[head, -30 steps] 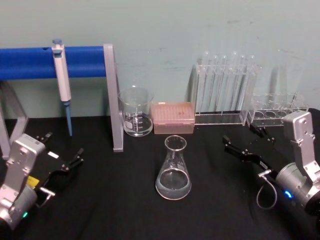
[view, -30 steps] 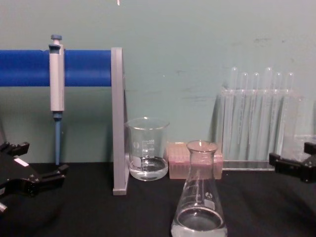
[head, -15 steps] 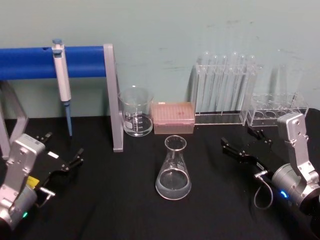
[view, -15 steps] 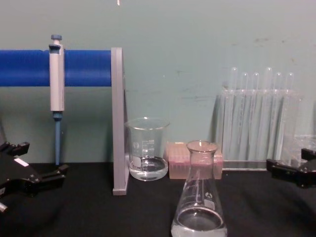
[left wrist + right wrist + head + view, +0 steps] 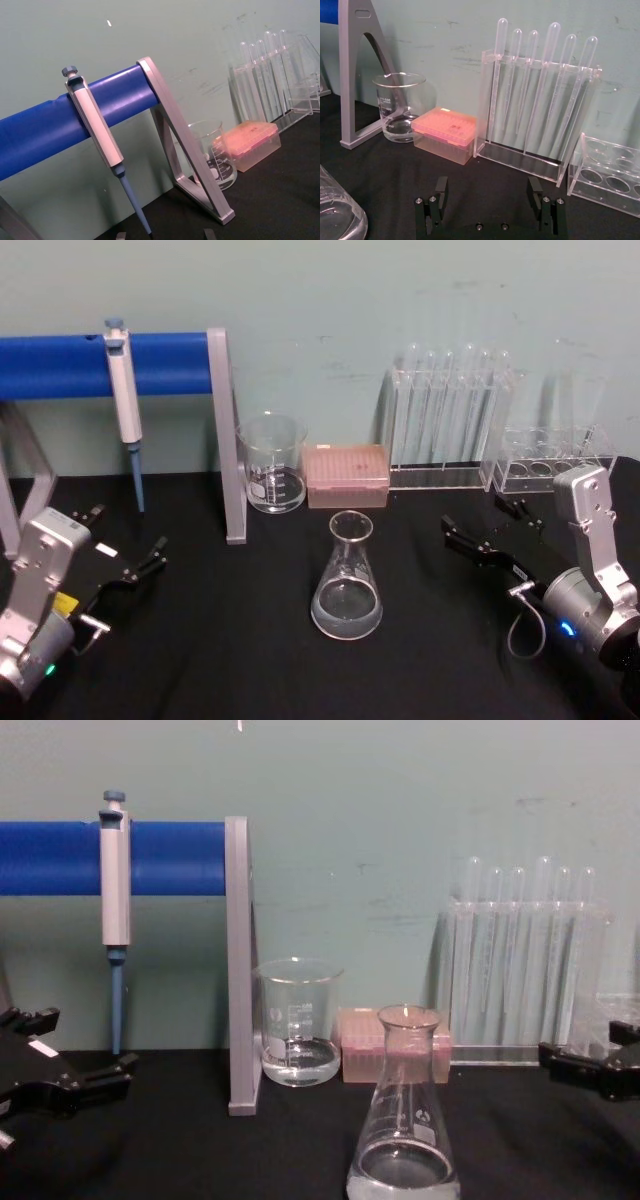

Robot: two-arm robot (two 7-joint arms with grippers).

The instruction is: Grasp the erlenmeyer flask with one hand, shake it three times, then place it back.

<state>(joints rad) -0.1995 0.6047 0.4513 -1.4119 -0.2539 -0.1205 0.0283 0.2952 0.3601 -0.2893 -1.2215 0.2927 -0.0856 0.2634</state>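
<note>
Over the last second the right black gripper [image 5: 482, 530] has edged slightly leftward toward the clear glass conical erlenmeyer flask [image 5: 348, 580], its fingers spread wide and empty; I judge this the opening of the approach, with the grasp not yet made. The flask stands upright at the middle of the black table [image 5: 220, 640], well apart from both grippers, and the left black gripper [image 5: 128, 550] sits parked at the left, fingers open. The flask's small white logo and the straight-sided glass beaker's [image 5: 271, 462] printed graduations are too small to read.

Erlenmeyer flask [image 5: 347, 580] mid-table, beaker [image 5: 271, 464] behind, open pincers [image 5: 128, 546] [image 5: 490, 525] flanking
</note>
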